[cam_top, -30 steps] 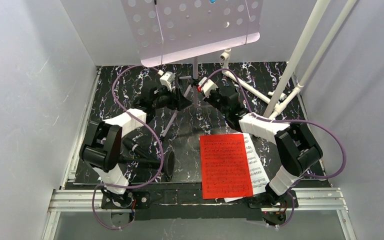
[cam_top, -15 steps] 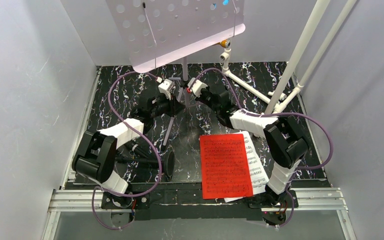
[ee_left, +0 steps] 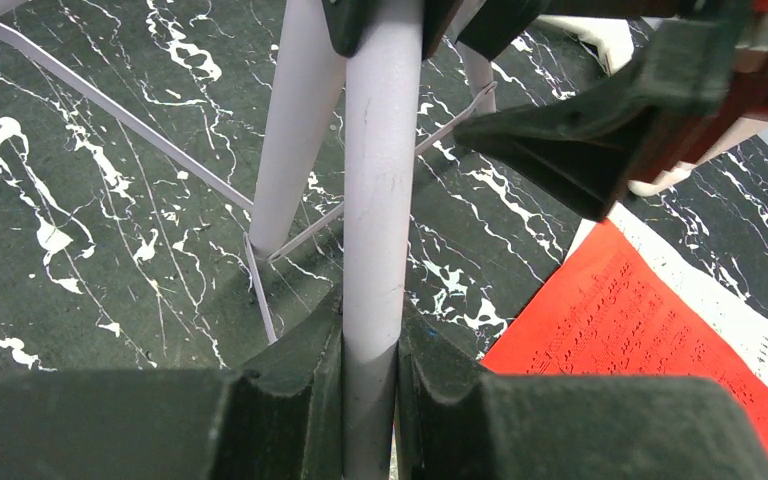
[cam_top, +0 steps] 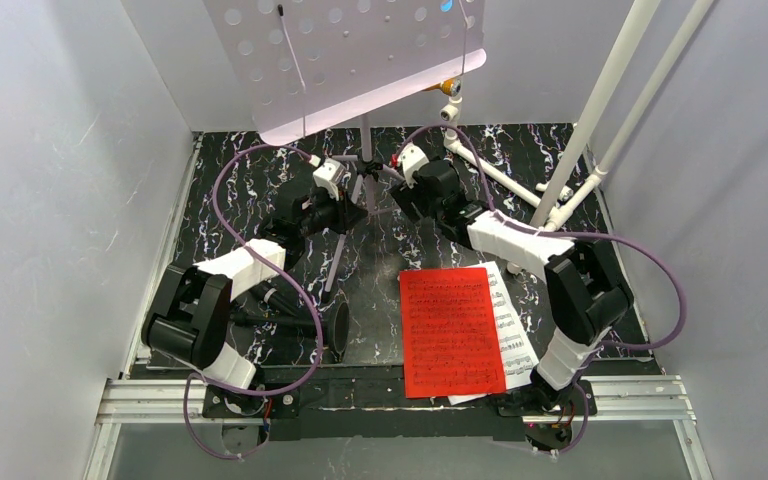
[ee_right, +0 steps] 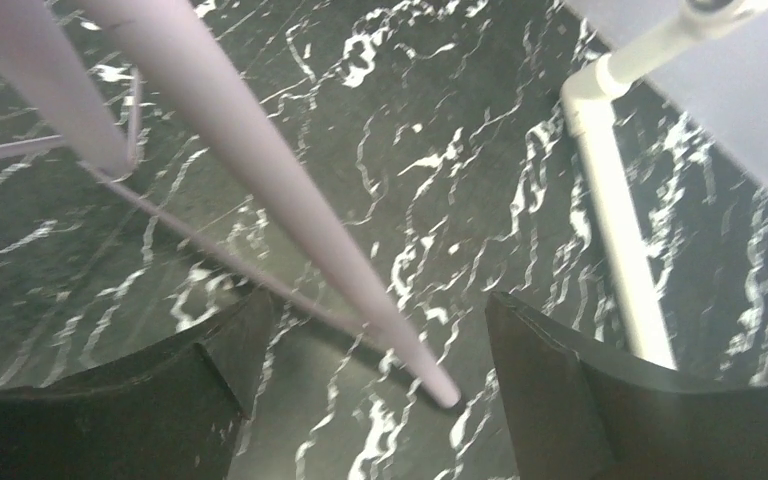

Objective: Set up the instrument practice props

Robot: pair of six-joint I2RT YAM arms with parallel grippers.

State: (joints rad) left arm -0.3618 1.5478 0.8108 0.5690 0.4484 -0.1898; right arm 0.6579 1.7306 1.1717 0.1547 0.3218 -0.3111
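White shells sit over black joints on the left arm [cam_top: 245, 262] and right arm [cam_top: 510, 243], purple cables [cam_top: 223, 190] loop off both, and left claw [ee_left: 370, 345] and right claw [ee_right: 375, 325] are matte black.

Music stand [cam_top: 350, 60]: lilac, perforated desk slanted atop a thin pole on tripod legs; upright at the back middle of the black marbled table [cam_top: 222, 190]; one lower tube pinched between the fingers of the left gripper [ee_left: 371, 345].
Red page [cam_top: 452, 330]: printed with staves, flat at the near edge, right of centre, overlapping the white page.
White page [cam_top: 516, 338]: beneath the red one, only its right strip showing, slightly skewed.
Microphone stand [cam_top: 339, 330]: black, on its side at near left, round base on edge, near the red page but apart.
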